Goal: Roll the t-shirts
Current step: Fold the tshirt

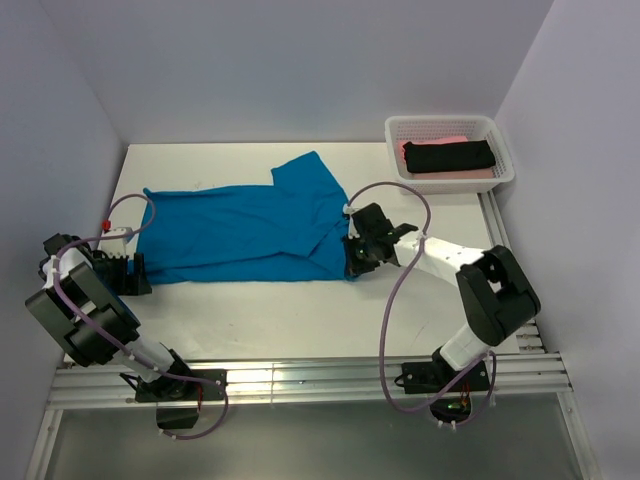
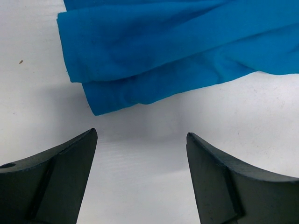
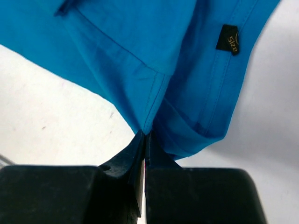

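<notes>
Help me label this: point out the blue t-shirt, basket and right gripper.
blue t-shirt (image 1: 240, 232), top view, middle of its body.
basket (image 1: 504, 152), top view, right rim.
right gripper (image 3: 144, 136), right wrist view, between shut fingertips.

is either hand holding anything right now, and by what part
The right hand is shut on the blue t-shirt, pinching a corner of its edge near the size label. The left hand is open and holds nothing.
</notes>
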Robot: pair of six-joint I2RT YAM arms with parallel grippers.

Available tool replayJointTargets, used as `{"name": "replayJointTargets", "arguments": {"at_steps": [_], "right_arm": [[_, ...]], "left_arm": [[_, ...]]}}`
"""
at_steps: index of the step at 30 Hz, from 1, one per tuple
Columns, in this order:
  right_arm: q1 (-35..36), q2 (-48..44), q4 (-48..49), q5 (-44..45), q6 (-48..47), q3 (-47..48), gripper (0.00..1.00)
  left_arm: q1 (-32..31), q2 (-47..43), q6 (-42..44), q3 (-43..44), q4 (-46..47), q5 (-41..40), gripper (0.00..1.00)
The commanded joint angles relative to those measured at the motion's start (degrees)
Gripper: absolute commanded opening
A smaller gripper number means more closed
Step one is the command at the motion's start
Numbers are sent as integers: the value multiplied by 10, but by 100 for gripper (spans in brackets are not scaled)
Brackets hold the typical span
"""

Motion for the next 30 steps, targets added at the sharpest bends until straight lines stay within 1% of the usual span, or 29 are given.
{"name": "replayJointTargets", "arguments": {"at_steps": [1, 5, 9, 12, 15, 20, 26, 28, 30], "right_arm": [[0, -43, -40, -8, 16, 6, 0], [-9, -35, -72, -9, 21, 23, 0], [-29, -20, -70, -5, 21, 25, 0], [-59, 3, -66, -7, 21, 30, 0], [-81, 27, -58, -14, 23, 42, 4], [-87, 61, -54, -7, 25, 58, 10], [-92, 51, -56, 8, 28, 64, 12], [-92, 44, -58, 10, 28, 69, 18], [-92, 32, -62, 14, 29, 76, 20]], "left_arm": [[3, 1, 21, 20, -13, 31, 82], [3, 3, 29, 29, -31, 43, 82], [3, -10, 33, 19, -20, 39, 82], [3, -11, 36, 18, -19, 36, 82], [3, -11, 37, 15, -17, 36, 82], [3, -12, 32, 14, -8, 32, 82], [5, -15, 33, 20, -9, 38, 81], [5, -14, 35, 20, -8, 40, 79], [5, -11, 36, 17, -2, 47, 75]]}}
